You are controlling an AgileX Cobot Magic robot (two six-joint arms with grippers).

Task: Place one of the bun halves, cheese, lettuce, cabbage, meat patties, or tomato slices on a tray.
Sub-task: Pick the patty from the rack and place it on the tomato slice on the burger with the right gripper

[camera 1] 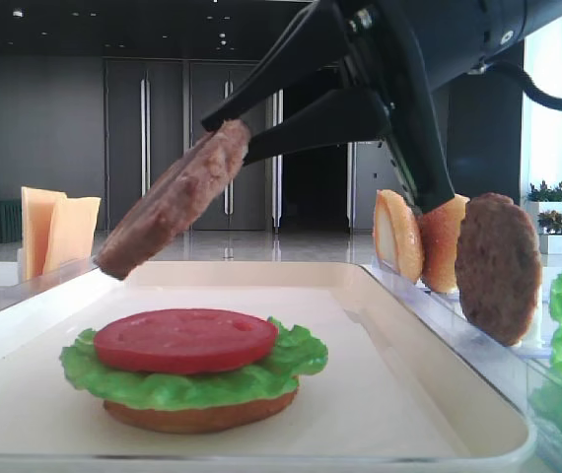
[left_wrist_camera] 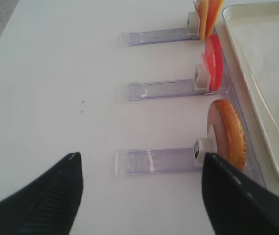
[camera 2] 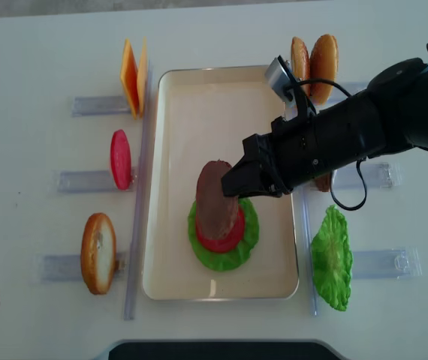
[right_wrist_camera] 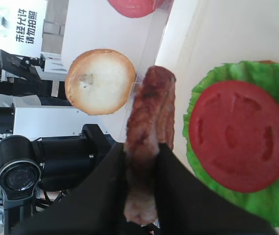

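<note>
The right end effector (camera 1: 224,138) was clamped on the edge of the lighter greyish-brown meat patty (camera 1: 175,199), holding it tilted in the air above the tray (camera 2: 170,135). Below it, on the tray, sat a stack already begun: a bun half (camera 1: 200,414) at the bottom, lettuce (camera 1: 192,379) over it, and a tomato slice (camera 1: 184,339) on top. From overhead the patty hung over the left part of that stack, its lower edge clear of the tomato.

So the step in hand looked like the carry-and-place of the patty, with the lowering not yet done. The next move, as I judged it, called for shifting the patty to sit centred over the tomato, levelling it out from its slant, bringing it down until it rested flat, and only then letting go; released while tilted, it could well slide off the stack.

The left end effector (left_wrist_camera: 139,196) hung with its fingers wide apart and nothing between them, over the counter (left_wrist_camera: 56,73) beside the clear holders (left_wrist_camera: 154,160), where another bun half (left_wrist_camera: 227,132) stood on edge.
</note>
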